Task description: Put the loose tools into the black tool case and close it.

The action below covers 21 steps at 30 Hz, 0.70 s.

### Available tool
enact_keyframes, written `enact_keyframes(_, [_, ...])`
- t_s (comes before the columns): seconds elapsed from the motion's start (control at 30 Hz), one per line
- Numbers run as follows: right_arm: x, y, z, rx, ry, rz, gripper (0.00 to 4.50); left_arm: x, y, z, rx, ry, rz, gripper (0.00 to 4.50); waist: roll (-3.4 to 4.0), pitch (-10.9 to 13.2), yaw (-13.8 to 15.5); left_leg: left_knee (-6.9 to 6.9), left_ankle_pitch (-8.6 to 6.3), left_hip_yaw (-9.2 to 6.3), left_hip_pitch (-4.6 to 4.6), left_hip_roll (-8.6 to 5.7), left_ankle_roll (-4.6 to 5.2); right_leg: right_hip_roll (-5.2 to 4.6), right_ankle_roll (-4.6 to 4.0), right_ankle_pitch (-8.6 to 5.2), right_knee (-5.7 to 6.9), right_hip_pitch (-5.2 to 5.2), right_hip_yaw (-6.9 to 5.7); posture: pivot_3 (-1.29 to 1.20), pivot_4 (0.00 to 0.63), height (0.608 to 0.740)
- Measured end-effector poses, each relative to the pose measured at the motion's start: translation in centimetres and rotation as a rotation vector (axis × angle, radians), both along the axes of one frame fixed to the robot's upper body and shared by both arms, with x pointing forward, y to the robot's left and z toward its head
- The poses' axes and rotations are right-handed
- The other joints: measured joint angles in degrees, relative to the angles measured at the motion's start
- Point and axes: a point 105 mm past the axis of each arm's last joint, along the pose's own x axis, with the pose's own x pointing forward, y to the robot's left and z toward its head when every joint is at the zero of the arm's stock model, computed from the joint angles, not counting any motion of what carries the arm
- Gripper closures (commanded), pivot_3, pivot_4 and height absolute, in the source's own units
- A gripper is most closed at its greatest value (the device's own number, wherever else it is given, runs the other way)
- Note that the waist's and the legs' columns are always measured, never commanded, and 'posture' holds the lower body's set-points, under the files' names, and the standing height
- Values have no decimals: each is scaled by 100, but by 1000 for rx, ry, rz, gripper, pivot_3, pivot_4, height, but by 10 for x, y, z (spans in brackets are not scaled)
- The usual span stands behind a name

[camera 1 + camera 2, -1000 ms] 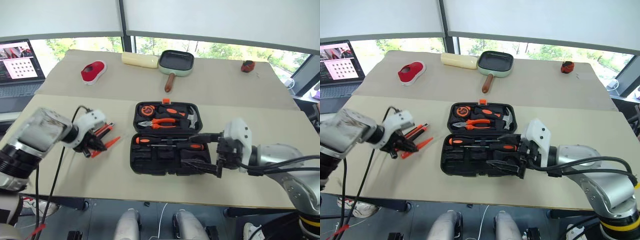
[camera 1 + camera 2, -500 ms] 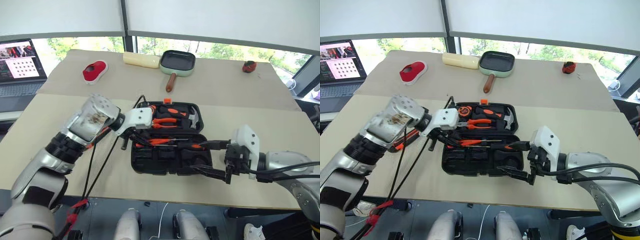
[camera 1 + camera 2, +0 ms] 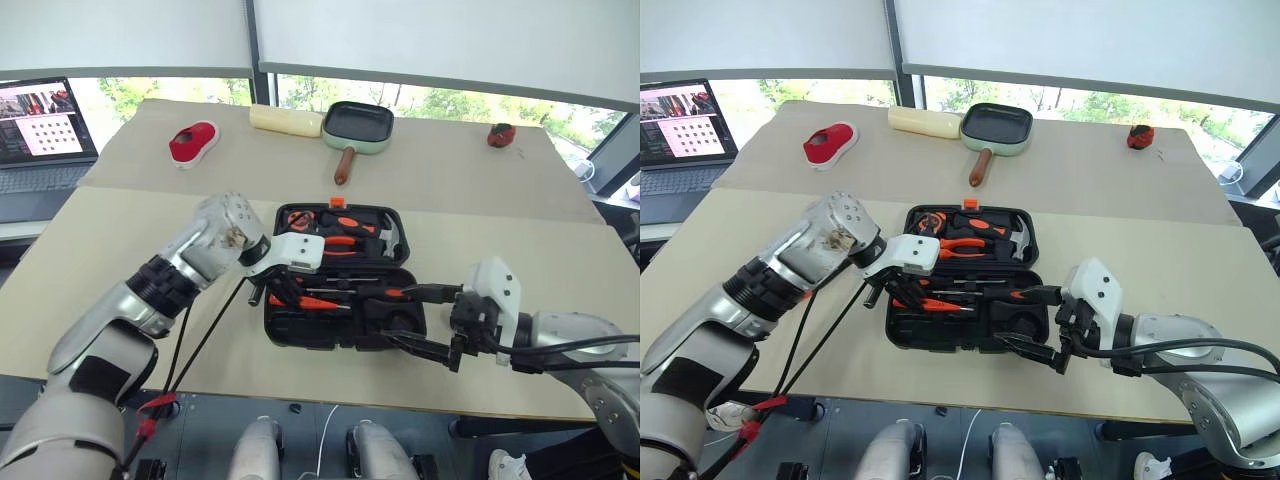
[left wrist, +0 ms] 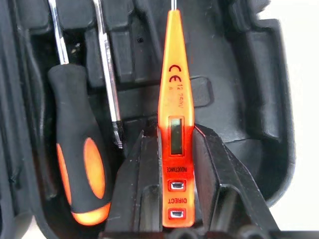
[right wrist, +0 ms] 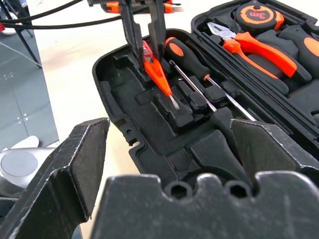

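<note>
The black tool case (image 3: 330, 332) lies open at the table's middle. Pliers (image 3: 335, 240), a hammer (image 3: 386, 234) and a tape measure (image 3: 297, 218) fill its far half. My left gripper (image 3: 283, 292) is shut on the slim orange tester pen (image 4: 173, 114), pointing steeply down and holding it just over the near half's moulded slots, its tip low in the tray (image 5: 172, 101). A screwdriver with an orange-and-black handle (image 4: 79, 164) lies in the tray beside the pen, with a second shaft (image 4: 107, 74) next to it. My right gripper (image 3: 415, 318) stands wide open at the case's near right corner, holding nothing.
At the table's far side are a green frying pan (image 3: 357, 127), a pale yellow block (image 3: 283, 119), a red-and-white object (image 3: 190, 143) and a small red thing (image 3: 500, 133). A laptop (image 3: 40, 130) sits at far left. An orange-and-black tool (image 5: 112, 6) lies on the table left of the case.
My left gripper carried the tester pen from the table left of the case to over the case's near half, rolling and tipping downward. The right gripper stayed where it was, open.
</note>
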Motion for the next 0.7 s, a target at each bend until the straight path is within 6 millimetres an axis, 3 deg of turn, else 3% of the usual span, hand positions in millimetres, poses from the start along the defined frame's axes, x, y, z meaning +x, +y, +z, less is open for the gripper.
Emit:
enact_keyframes(0.53, [2,2,3,38,-22,-22,0,5,-5,-5,25,24,60,4078,16,-9,17,22,0,-13,0,-1,1,1,4,3,6,10,-3,0,150,740])
enact_keyframes(0.6, [2,3,3,43,-22,-21,0,6,-5,-5,24,24,62,3076,16,-9,19,25,0,-14,0,-1,1,1,5,3,6,11,-3,0,150,740])
enact_keyframes(0.7, [3,3,4,44,-26,-19,0,4,-5,-4,19,31,57,1989,15,-9,13,27,0,-14,-5,0,1,1,6,4,7,7,-3,0,150,740])
